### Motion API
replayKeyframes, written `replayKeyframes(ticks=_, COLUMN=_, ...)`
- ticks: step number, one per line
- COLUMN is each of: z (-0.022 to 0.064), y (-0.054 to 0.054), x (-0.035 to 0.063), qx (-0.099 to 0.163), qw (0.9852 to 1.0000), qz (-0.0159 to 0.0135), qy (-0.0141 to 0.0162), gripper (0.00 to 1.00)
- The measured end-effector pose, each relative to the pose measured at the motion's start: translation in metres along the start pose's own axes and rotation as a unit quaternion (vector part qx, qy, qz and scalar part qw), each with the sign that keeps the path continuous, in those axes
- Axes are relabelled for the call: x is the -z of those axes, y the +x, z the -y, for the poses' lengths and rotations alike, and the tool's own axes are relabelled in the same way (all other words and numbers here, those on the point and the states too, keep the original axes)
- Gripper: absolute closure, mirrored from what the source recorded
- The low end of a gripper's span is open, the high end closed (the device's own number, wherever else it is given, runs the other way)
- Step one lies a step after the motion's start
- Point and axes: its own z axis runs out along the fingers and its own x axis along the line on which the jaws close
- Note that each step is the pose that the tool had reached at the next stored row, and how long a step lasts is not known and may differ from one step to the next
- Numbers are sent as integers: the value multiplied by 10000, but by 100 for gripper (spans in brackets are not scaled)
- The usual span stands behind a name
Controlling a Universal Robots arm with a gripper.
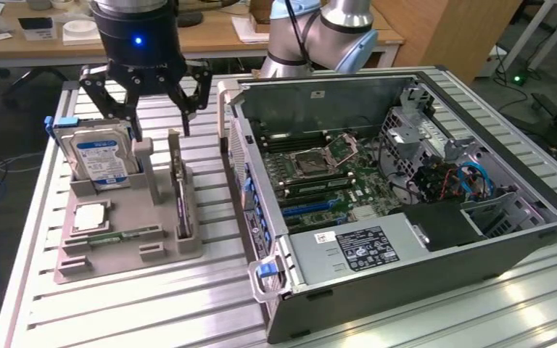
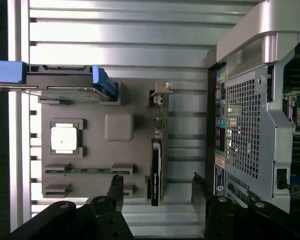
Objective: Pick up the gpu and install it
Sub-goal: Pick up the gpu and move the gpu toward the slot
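Note:
The gpu [image 1: 180,190] is a thin dark card with a silver end bracket. It stands on edge in a slot along one side of the grey holder tray [image 1: 114,261]. My gripper [image 1: 159,132] hangs above the card, open, with nothing between its fingers. In the wrist view the gpu [image 2: 156,167] lies lengthwise below me, its bracket at the far end. The gripper [image 2: 157,181] straddles the card's near end from above, one fingertip on each side.
A silver hard drive [image 1: 99,156] with a blue label stands upright in the tray. A processor chip [image 1: 90,216] lies flat in it and a green memory stick [image 1: 114,237] stands on edge. The open computer case [image 1: 405,181] sits on the slatted table at the tray's right in the exterior view.

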Motion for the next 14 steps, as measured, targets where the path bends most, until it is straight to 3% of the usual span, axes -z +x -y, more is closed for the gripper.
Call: replayKeyframes(ticks=14, z=55, y=-21, x=-253, qx=1, qw=10000, qz=0, qy=0, gripper=34)
